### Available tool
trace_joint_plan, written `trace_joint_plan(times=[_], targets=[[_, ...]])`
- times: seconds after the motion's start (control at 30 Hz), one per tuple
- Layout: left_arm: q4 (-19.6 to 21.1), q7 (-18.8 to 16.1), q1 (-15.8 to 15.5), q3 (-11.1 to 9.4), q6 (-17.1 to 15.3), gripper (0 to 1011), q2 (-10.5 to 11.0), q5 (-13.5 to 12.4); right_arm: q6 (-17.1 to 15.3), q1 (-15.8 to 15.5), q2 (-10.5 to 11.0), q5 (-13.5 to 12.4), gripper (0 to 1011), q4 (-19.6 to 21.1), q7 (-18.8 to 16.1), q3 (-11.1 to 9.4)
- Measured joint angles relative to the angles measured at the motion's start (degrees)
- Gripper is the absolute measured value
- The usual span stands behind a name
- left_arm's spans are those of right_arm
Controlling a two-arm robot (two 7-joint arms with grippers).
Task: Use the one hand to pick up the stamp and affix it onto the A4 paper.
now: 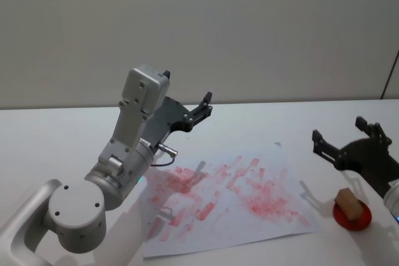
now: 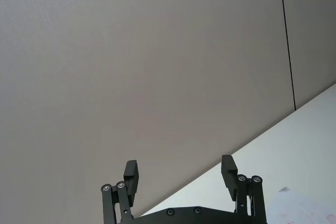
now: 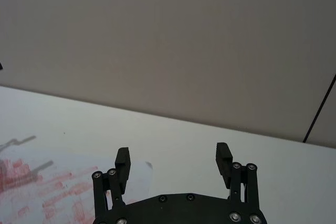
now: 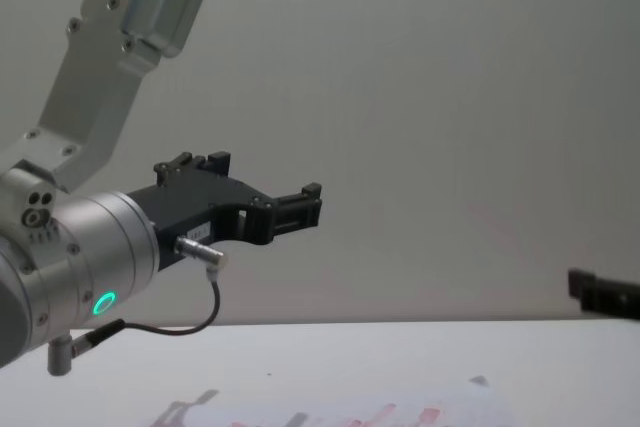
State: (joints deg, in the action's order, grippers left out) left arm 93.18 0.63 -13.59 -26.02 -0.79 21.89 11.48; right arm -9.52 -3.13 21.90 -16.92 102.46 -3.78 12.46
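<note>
On the left, the parked left gripper [image 1: 204, 105] hung above the far left part of the A4 paper [image 1: 237, 232], jaws wide and empty. The sheet lay mid-worktop [image 1: 56, 132], crowded with red marks. At the right, the right gripper [image 1: 340, 132] hovered just behind the stamp [image 1: 348, 202], jaws wide, holding nothing. The stamp stood on its red pad [image 1: 363, 221], near the paper's right edge. Pickup looked not yet begun: next, lower, close on the block, lift, carry left. The sheet's near-right corner seemed freest.
</note>
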Motion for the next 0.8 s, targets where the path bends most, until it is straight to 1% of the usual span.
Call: trace_joint_plan(times=[0.13,0.27,0.4,0.8], targets=[[0.0,0.0,0.0,0.0,0.0,1001,0.0,0.0,3.4,1.0,-1.1,0.2,1001,-0.6,0.0,0.2],[0.0,0.0,0.0,0.0,0.0,1001,0.0,0.0,5.6,1.7,-1.9,0.3,1001,-1.0,0.0,0.4],[0.0,0.0,0.0,0.0,0.0,1001,0.0,0.0,7.0,2.1,-2.4,0.4,1001,-1.2,0.0,0.5],[0.0,0.0,0.0,0.0,0.0,1001,0.0,0.0,7.6,2.3,-2.6,0.5,1001,-1.3,0.0,0.5]])
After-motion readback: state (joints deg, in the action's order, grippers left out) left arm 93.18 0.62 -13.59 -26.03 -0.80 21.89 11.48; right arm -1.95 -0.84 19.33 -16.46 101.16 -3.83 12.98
